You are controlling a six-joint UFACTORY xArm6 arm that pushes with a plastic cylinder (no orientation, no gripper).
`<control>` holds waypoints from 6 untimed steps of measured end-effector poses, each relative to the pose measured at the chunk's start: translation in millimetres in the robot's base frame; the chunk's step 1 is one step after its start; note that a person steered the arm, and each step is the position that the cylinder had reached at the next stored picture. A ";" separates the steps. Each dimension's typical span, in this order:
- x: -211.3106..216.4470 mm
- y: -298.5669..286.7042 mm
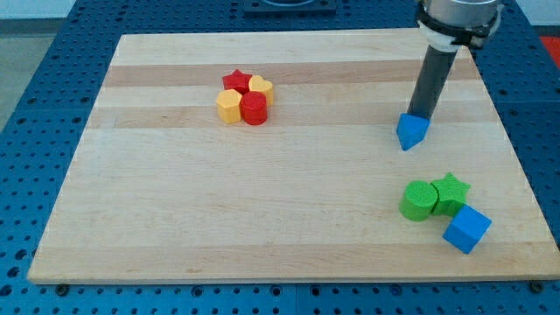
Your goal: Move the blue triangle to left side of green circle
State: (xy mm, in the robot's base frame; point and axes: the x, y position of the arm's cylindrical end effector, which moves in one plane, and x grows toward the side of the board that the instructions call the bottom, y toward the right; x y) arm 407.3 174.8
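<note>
I have no jaws to open or shut; my arm ends in a straight dark rod, and my tip [418,116] sits right at the top back edge of the small blue triangle block [412,131], touching it or almost touching it; I cannot tell which.

The blue triangle block is just below my tip, a little toward the view's left; the round green circle block [418,200] is farther down the view from my tip, with a clear gap of bare wood between it and the triangle; so I think the job is only partly done; the triangle is above the circle, not at its left side; it has to go down and a bit to the view's left.

Touching the circle on its right is the green star block [451,191]; just below that star sits the blue cube block [466,229]; a push straight down could bump the triangle into the circle and shove these, I think.

Far from my tip, toward the view's left and a little up, four blocks huddle together: a red star [235,80], a yellow heart [261,85], a yellow hexagon-like block [228,107] and a red round block [254,109]; they are well out of the way.

The pale wooden board [175,219] has lots of open room to the left of the circle; the board's right edge is near my tip and the bottom edge is close to the cube.
</note>
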 end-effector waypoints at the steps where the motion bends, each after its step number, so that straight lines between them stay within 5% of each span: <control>1: 21.9 -8.5; 6: 89.4 -66.3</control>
